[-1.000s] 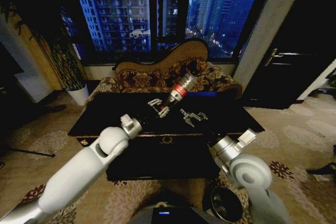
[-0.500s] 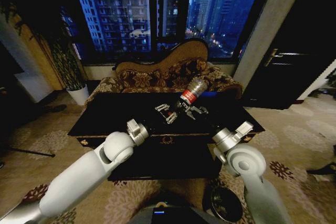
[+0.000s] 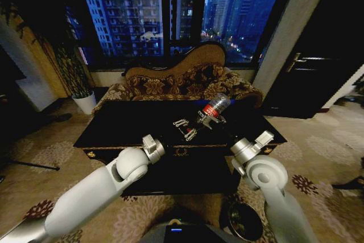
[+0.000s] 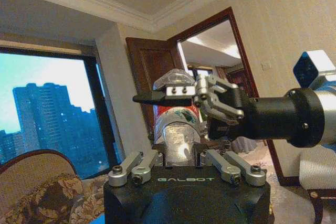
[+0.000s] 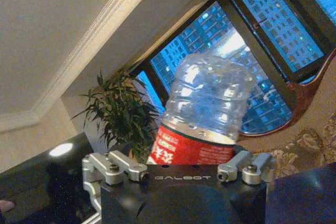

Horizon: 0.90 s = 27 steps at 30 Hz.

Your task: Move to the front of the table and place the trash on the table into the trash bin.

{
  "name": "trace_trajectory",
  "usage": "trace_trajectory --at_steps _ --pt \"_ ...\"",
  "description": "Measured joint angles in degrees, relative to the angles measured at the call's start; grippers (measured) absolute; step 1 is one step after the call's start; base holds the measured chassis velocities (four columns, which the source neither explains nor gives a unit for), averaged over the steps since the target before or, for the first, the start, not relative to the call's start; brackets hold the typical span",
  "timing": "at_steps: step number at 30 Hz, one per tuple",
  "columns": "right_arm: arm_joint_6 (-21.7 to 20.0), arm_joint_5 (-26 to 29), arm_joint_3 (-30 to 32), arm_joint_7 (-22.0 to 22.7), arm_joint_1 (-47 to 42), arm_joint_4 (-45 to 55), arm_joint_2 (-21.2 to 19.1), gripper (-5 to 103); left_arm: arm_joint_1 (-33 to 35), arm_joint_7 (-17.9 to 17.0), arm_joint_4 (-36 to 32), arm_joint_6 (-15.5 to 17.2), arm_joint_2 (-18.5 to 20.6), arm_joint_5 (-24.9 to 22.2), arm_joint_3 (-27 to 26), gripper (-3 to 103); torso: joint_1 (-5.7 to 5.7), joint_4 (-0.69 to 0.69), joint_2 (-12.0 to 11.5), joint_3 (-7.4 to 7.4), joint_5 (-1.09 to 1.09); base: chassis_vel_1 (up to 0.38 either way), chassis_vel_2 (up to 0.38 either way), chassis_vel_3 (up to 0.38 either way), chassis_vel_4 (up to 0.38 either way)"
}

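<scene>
Both arms reach forward over the black table [image 3: 114,120], whose long surface stands in front of a patterned brown sofa [image 3: 170,86] and a dark window [image 3: 142,9] full of lit towers.

The right gripper [image 3: 210,119] is closing around the clear plastic bottle [image 3: 215,106] above the far right part of the surface. Its jaws are still wide open around the bottle at the red label, and the bottle tilts up and away toward the sofa. In the right wrist view the bottle [image 5: 207,108] rises straight out of the gripper body, its red label just above the black housing, with a leafy plant [image 5: 118,111] and the window behind it.

The left gripper [image 3: 185,129] sits just beside the right one, slightly nearer the robot and to its left, over the middle of the surface. Its jaws hold the bottle. In the left wrist view the bottle [image 4: 178,129] stands between the 2 left fingers, while the right gripper [image 4: 210,98] reaches around it from the side, higher up. An open wooden door [image 4: 157,77] shows behind.

The trash bin [image 3: 245,220] stands on the patterned carpet [image 3: 318,152] at the near right corner of the table, below the right arm's elbow, its dark opening facing up.
</scene>
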Motion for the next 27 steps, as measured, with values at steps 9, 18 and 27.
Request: trace_trajectory --at_steps 9,18,27 --pt "1.40 -0.56 0.22 -0.04 -0.72 0.03 0.26 59 1.47 -0.16 -0.52 0.07 0.81 0.15 -0.24 23 0.00 0.00 0.00 0.00 0.00 0.000 0.000 0.000 0.000" --pt "1.58 -1.56 -0.05 -0.03 -1.22 0.49 1.10 38 2.80 -0.48 -1.69 0.52 1.65 0.13 -1.80 38 0.00 0.00 0.00 0.00 -0.01 0.000 0.000 0.000 0.000" --pt "1.70 -2.15 -0.29 -0.06 -1.32 0.50 1.47 25 5.75 -0.62 -2.33 1.78 1.58 -0.23 -7.74 72 -0.01 0.01 0.00 -0.01 -0.01 0.000 0.000 0.000 0.000"
